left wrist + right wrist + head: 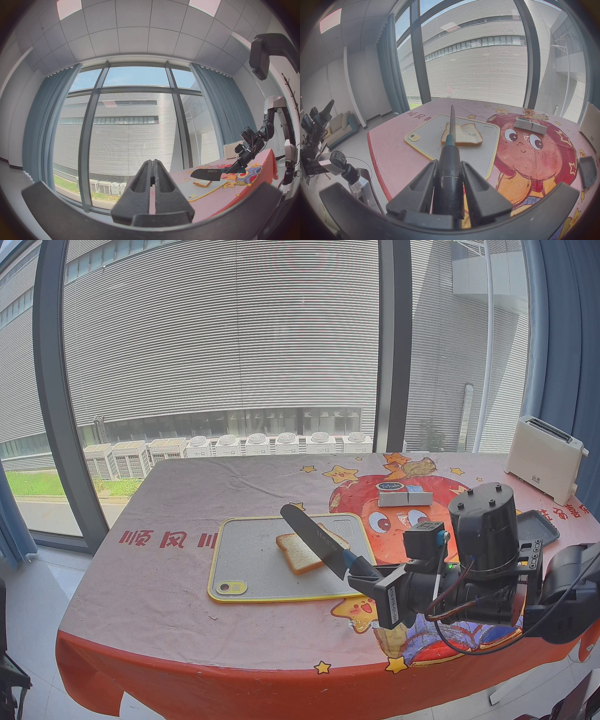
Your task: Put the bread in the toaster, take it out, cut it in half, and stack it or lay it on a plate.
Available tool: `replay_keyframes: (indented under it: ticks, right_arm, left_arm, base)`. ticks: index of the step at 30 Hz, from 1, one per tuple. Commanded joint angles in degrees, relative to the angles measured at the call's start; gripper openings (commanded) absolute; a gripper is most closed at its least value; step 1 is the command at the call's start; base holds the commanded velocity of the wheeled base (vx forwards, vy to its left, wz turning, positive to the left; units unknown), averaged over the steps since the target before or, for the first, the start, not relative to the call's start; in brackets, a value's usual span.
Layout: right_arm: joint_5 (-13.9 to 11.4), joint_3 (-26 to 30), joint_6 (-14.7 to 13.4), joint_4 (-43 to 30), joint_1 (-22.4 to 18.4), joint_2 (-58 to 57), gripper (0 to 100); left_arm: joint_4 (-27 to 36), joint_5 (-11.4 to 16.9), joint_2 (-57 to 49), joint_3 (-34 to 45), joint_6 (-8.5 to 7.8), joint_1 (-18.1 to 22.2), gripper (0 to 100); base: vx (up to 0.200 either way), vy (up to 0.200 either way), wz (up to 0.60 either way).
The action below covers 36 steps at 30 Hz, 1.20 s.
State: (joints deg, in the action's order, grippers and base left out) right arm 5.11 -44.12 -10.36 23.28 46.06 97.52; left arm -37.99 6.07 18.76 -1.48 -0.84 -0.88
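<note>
We saw the right gripper [367, 576] clamped tight on the handle of a knife [315, 540], near the table's [175, 590] front right. The blade pointed far-left over the bread [297, 555] and looked just clear of it. The bread, one whole slice, lay flat on the right part of the cutting board [250, 559], mid-table. The toaster [542, 459] stood at the far right edge, well apart from the board. A dark plate [539, 524] sat right of the board, near the right arm. A small grey box [405, 497] lay beyond the board on the far right. The left gripper [153, 163] was off the table's left side, fingers pressed together, holding nothing.
</note>
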Motion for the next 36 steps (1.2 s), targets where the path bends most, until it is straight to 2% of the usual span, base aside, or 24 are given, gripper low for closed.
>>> replay_keyframes:
  ticks: [1, 4, 11, 15, 17, 23, 30, 32, 33, 34, 36]
  right_arm:
    - [0.0, 0.0, 0.0, 0.0, 0.0, 0.3, 0]
    - [0.0, 0.0, 0.0, 0.0, 0.0, 0.4, 0]
    - [0.0, 0.0, 0.0, 0.0, 0.0, 0.4, 0]
    - [0.0, 0.0, 0.0, 0.0, 0.0, 0.6, 0]
    - [0.0, 0.0, 0.0, 0.0, 0.0, 0.6, 0]
    - [0.0, 0.0, 0.0, 0.0, 0.0, 0.6, 0]
    - [0.1, 0.0, 0.0, 0.1, 0.0, 0.8, 0]
    - [0.1, 0.0, 0.0, 0.1, 0.0, 0.8, 0]
    - [0.1, 0.0, 0.0, 0.1, 0.1, 0.8, 0]
    - [0.1, 0.0, 0.0, 0.0, 0.1, 0.8, 0]
    - [0.4, 0.0, 0.0, 0.1, 0.0, 0.7, 0]
  left_arm:
    - [-1.7, 3.5, 11.5, -4.1, -0.57, -0.4, 0]
    - [-1.7, 6.3, 15.7, -6.9, -1.27, -0.3, 0]
    - [-1.7, 9.4, 22.0, -9.2, -1.53, -0.4, 0]
    - [-1.7, 14.5, 26.3, -12.3, -2.06, -0.6, 0]
    - [-1.6, 16.1, 28.2, -14.3, -2.06, -0.6, 0]
    - [-1.6, 16.4, 33.5, -18.9, -1.44, -0.7, 0]
    - [-1.7, 16.6, 37.0, -19.2, -1.36, -0.8, 0]
    - [-1.9, 17.0, 37.8, -19.3, -0.74, -1.4, 0]
    - [-2.2, 17.3, 38.2, -19.4, 1.37, -3.3, 0]
    - [-2.3, 17.3, 38.2, -19.4, 1.81, -3.5, 0]
    - [-2.4, 16.8, 38.2, -20.1, 4.36, -7.0, 0]
  base:
    - [0.000, 0.000, 0.00]
    - [0.000, 0.000, 0.00]
    - [0.000, 0.000, 0.00]
    - [0.000, 0.000, 0.00]
    - [0.000, 0.000, 0.00]
    - [0.000, 0.000, 0.00]
    - [0.000, 0.000, 0.00]
    - [0.000, 0.000, 0.00]
    - [0.000, 0.000, 0.00]
    - [0.000, 0.000, 0.00]
    - [0.000, 0.000, 0.00]
